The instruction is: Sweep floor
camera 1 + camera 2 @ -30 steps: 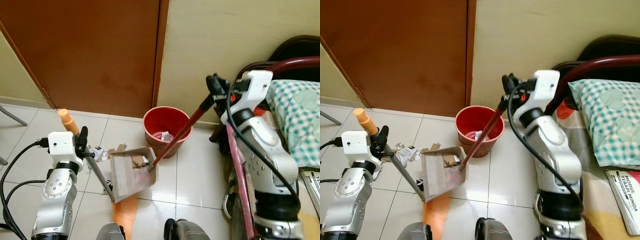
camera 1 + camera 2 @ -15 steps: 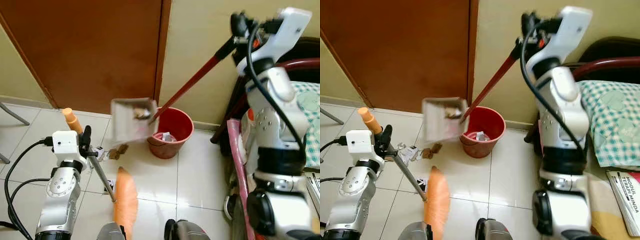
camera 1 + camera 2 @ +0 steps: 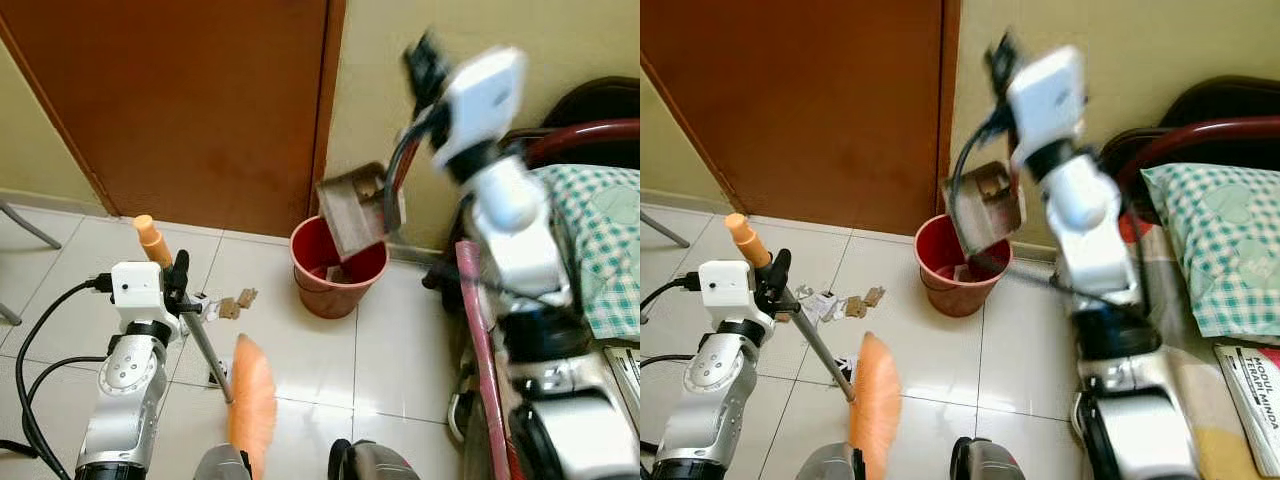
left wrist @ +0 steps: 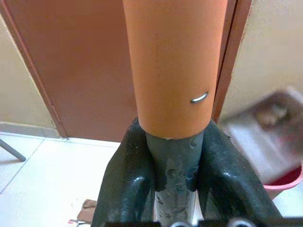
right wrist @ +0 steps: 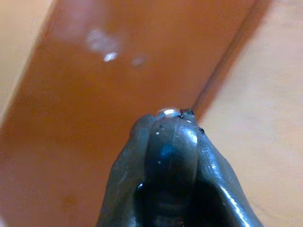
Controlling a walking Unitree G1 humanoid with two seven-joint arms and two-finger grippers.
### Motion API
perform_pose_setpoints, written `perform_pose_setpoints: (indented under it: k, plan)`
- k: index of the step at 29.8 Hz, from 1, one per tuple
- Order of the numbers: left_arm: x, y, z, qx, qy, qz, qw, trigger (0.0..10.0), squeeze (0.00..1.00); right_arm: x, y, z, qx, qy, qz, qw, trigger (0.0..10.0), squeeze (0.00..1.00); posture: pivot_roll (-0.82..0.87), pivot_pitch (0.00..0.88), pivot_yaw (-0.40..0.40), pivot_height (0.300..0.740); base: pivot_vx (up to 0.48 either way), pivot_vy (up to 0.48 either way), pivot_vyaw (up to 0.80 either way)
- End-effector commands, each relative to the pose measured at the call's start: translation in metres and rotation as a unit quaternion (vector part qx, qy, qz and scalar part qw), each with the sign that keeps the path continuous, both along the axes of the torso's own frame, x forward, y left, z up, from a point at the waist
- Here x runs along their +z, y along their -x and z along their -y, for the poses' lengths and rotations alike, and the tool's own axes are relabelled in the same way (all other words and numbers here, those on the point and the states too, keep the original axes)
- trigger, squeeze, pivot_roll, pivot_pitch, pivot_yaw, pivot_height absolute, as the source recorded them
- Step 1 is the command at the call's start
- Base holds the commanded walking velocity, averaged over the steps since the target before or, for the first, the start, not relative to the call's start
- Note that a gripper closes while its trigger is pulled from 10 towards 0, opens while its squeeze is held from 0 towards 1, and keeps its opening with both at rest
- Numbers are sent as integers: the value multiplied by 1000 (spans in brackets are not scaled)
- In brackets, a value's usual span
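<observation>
My right gripper (image 3: 425, 62) is raised high by the wall, shut on the dustpan's handle (image 5: 170, 142). The grey dustpan (image 3: 355, 210) hangs tilted over the red bucket (image 3: 312, 270), with brown scraps in it. The bucket stands on the tiles against the wall, with rubbish inside. My left gripper (image 3: 179, 280) is low on the left, shut on the broom's grey pole (image 4: 173, 161) just below its orange grip (image 4: 173, 66). The orange broom head (image 3: 250, 405) rests on the floor near my feet. Several paper and cardboard scraps (image 3: 230, 305) lie on the tiles beside the left gripper.
A brown door (image 3: 190, 100) and a cream wall (image 3: 380, 40) close off the far side. A bed with a checked pillow (image 3: 1220, 240) and a maroon frame (image 3: 478, 340) stands close on the right. A thin metal leg (image 3: 25, 225) crosses the tiles at far left.
The right arm swung left and brought the lifted dustpan from left of the bucket to over it, tilting it mouth-down. The left arm and broom barely moved.
</observation>
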State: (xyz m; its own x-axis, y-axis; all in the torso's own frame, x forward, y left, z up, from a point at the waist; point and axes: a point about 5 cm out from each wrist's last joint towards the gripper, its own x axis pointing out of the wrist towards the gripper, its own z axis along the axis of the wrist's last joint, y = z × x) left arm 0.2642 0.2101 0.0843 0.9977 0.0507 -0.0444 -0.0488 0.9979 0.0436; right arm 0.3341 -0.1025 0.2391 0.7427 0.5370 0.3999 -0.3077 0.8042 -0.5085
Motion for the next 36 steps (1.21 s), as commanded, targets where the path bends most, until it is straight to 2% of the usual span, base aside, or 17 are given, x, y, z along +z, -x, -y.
perform_pose_setpoints:
  k: [1, 3, 7, 12, 13, 14, 16, 17, 18, 21, 22, 23, 25, 28, 31, 34, 36]
  plan:
    - [-10, 6, -2, 1, -25, -28, 999, 10000, 0, 0, 6, -10, 27, 42, 33, 998, 10000, 0, 1, 85, -53, 740, 0, 0, 0]
    - [-10, 6, -2, 1, -26, -27, 999, 10000, 0, -18, 16, -23, 73, 106, 37, 991, 10000, 0, 1, 85, -53, 740, 0, 0, 0]
    - [-10, 5, -2, 0, -26, -26, 999, 10000, 0, -28, 22, -28, 90, 152, 54, 983, 10000, 0, 1, 85, -53, 740, 0, 0, 0]
    - [-10, 5, -2, 1, -27, -25, 999, 10000, 0, -22, 20, -23, 68, 154, 90, 982, 10000, 0, -1, 85, -55, 740, 0, 0, 0]
    - [-10, 5, -1, 1, -27, -25, 999, 10000, 0, -7, 19, -20, 50, 126, 120, 983, 10000, 0, -1, 85, -55, 740, 0, 0, 0]
    - [-10, 5, -1, 1, -27, -25, 999, 10000, 0, -7, 19, -20, 50, 126, 120, 983, 10000, 0, -1, 85, -55, 740, 0, 0, 0]
    - [-10, 4, -1, 1, -26, -24, 999, 10000, 0, 16, 18, -18, 36, 71, 146, 986, 10000, 0, -3, 83, -55, 740, 0, 0, 0]
    - [-10, 3, -1, 1, -26, -24, 999, 10000, 0, 33, 17, -21, 43, 12, 137, 989, 10000, 0, -4, 80, -55, 740, 0, 0, 0]
    - [-10, 3, -1, 1, -26, -24, 999, 10000, 0, 40, 17, -23, 54, -15, 126, 990, 10000, 0, -4, 80, -55, 740, 0, 0, 0]
    - [-9, 2, 0, 1, -26, -22, 999, 10000, 0, 65, 23, -33, 87, -48, 141, 985, 10000, 0, -4, 77, -57, 740, 0, 0, 0]
    - [-9, 1, 0, 2, -27, -22, 999, 10000, 0, 73, 25, -36, 99, -74, 141, 982, 10000, 0, -6, 75, -57, 740, 0, 0, 0]
    - [-9, 1, 0, 2, -28, -21, 999, 10000, 0, 76, 26, -37, 103, -84, 139, 981, 10000, 0, -6, 75, -57, 740, 0, 0, 0]
    - [-8, 0, -1, 6, -32, -19, 999, 10000, 0, 78, 26, -40, 112, -103, 127, 980, 10000, 0, -6, 73, -60, 740, 0, 0, 0]
    - [-9, 2, -5, 22, -40, -20, 999, 10000, 0, 70, 22, -40, 116, -175, 65, 976, 10000, 0, -3, 71, -65, 740, 0, 0, 0]
    - [-11, 4, -5, 21, -39, -24, 999, 10000, 0, 62, 20, -40, 117, -214, 12, 970, 10000, 0, 0, 71, -71, 740, 0, 0, 0]
    - [-13, 7, -4, 20, -40, -28, 999, 10000, 0, 45, 20, -39, 111, -236, -37, 965, 10000, 0, 0, 71, -71, 740, 0, 0, 0]
    - [-16, 11, -2, 16, -40, -34, 998, 10000, 0, 26, 21, -37, 98, -252, -79, 960, 10000, 0, -1, 77, -71, 740, 0, 0, 0]
